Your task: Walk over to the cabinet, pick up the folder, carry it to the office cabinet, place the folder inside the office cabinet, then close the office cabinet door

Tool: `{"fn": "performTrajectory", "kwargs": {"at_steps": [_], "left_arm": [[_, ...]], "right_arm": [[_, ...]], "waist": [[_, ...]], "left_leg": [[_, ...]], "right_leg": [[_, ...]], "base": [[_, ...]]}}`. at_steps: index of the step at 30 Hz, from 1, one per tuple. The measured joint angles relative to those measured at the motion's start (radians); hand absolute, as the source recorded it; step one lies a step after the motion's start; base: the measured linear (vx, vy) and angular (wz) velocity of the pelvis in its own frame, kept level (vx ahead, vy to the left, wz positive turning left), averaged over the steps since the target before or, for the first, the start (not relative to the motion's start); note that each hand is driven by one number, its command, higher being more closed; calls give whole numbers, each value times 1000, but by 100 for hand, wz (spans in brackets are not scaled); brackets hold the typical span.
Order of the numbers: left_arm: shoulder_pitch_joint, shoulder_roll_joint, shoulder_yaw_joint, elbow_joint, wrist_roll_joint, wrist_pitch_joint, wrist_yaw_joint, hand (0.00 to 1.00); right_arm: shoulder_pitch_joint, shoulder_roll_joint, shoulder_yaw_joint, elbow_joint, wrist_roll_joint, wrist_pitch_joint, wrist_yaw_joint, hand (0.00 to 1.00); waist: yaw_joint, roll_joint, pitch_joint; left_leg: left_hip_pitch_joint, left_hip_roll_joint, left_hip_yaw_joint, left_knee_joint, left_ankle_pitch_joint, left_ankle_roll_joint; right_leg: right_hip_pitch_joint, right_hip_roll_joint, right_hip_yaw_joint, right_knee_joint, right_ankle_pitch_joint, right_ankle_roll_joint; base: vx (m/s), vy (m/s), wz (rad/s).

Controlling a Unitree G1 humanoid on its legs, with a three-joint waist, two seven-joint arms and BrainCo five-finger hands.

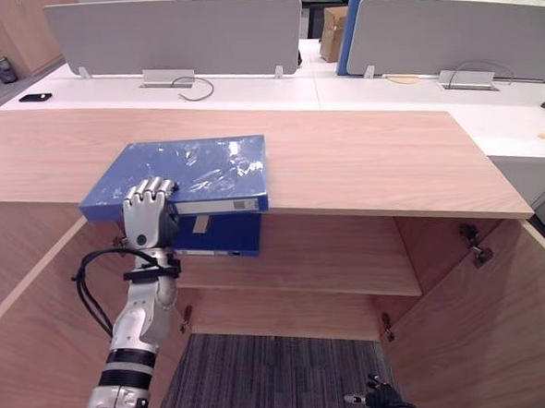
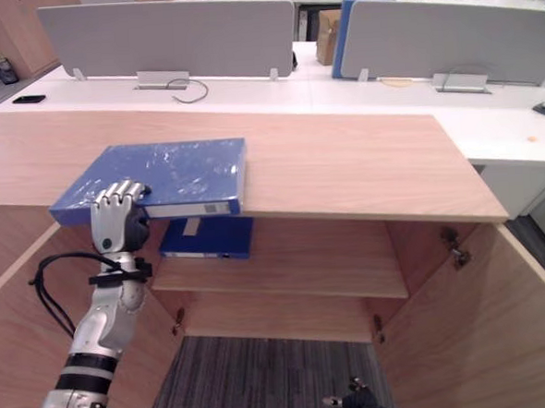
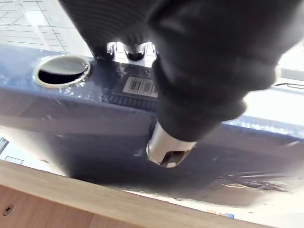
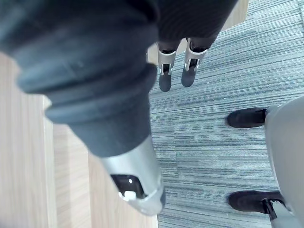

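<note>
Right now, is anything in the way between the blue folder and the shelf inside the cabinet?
Partly. The left hand grips the folder just above the cabinet top, and the doors are open. A second blue folder lies on the shelf's left side, just below; there looks to be room to its right.

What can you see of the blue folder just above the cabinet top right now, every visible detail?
The blue rigid folder looks wrapped in wrinkled clear film that catches the light. It is held closed just above the light wooden cabinet top, spine toward the robot, near edge jutting just past the front lip. The spine carries a metal-rimmed round finger hole and a white barcode label. The left hand grips the spine end, fingers curled over the top face, thumb underneath.
</note>
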Motion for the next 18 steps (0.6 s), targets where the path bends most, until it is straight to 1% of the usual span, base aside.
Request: {"fn": "performTrajectory", "kwargs": {"at_steps": [1,3,4,5,6,7,8,9,10,11,12,13,15,16,18], "left_arm": [[10,-23,-2,-43,-10,1,-7,100],[46,-61,-19,-153,-70,-2,-31,100],[77,-80,-42,-226,-136,-18,-54,100],[114,-92,-70,-307,-222,-49,-95,100],[132,-100,-83,-348,-273,-70,-119,100],[168,-118,-109,-426,-443,-138,-198,100],[180,-122,-117,-445,-546,-171,-232,100],[199,-123,-127,-469,-737,-218,-293,100],[214,-133,-128,-490,-909,-249,-351,100],[237,-153,-127,-523,-1149,-277,-433,100],[259,-173,-125,-555,-1315,-298,-485,100],[276,-186,-121,-577,-1446,-307,-535,100],[322,-202,-102,-609,-1671,-317,-625,100],[333,-204,-95,-611,-1708,-320,-640,100],[386,-221,-54,-611,-1809,-321,-683,100]], "right_arm": [[1,0,0,0,0,0,-2,0],[4,1,0,0,0,0,-3,0],[6,1,0,1,1,1,-4,0],[9,1,-1,4,1,1,-5,0],[10,1,-1,3,3,1,-6,0],[16,1,-4,3,13,2,-7,0],[17,1,-5,3,29,2,-7,0],[18,2,-5,0,61,2,-7,0],[24,2,-4,-14,89,1,-7,0],[44,2,-4,-61,125,0,-7,0],[67,2,-4,-120,151,-3,-7,0],[85,2,-4,-175,180,-4,-7,0],[133,2,-4,-337,231,-20,-6,0],[146,2,-4,-384,239,-26,-6,0],[188,2,-15,-571,243,-51,-4,0]], "waist": [[2,0,0],[5,0,0],[7,0,0],[8,0,0],[7,1,-1],[8,4,-3],[9,5,-3],[7,7,-5],[4,8,-6],[4,9,-8],[4,9,-9],[3,9,-9],[3,10,-10],[2,10,-11],[-3,10,-12]], "left_leg": [[0,-1,0,0,0,0],[0,-2,-1,0,0,0],[0,-3,-2,0,0,0],[0,-2,0,0,0,0],[0,-2,0,0,0,0],[0,-1,0,0,0,0],[0,0,2,0,0,0],[0,1,5,0,-1,0],[0,3,11,0,-1,-1],[0,5,18,0,-4,-5],[-1,7,24,0,-6,-6],[-1,9,28,0,-8,-8],[-3,14,41,0,-11,-9],[-3,15,44,0,-13,-9],[-3,10,47,0,-13,-8]], "right_leg": [[0,-1,0,0,0,0],[0,-3,0,0,0,0],[0,-3,0,0,0,0],[0,-4,4,4,0,1],[0,-3,4,5,0,1],[0,-3,4,5,0,1],[-1,-3,5,6,0,1],[-3,-1,9,7,0,1],[-6,0,15,9,0,1],[-12,1,23,12,0,1],[-18,3,28,15,0,1],[-21,3,30,18,0,1],[-31,5,43,21,0,1],[-34,6,49,23,0,1],[-35,8,53,28,0,1]], "base": [[0,0,0],[0,0,0],[0,0,0],[0,0,0],[0,0,0],[0,0,0],[-4,2,-5],[-13,2,-10],[-21,5,-17],[-21,8,-20],[-16,6,-17],[-12,2,-14],[-14,0,-16],[-6,8,-15],[9,8,-6]]}}
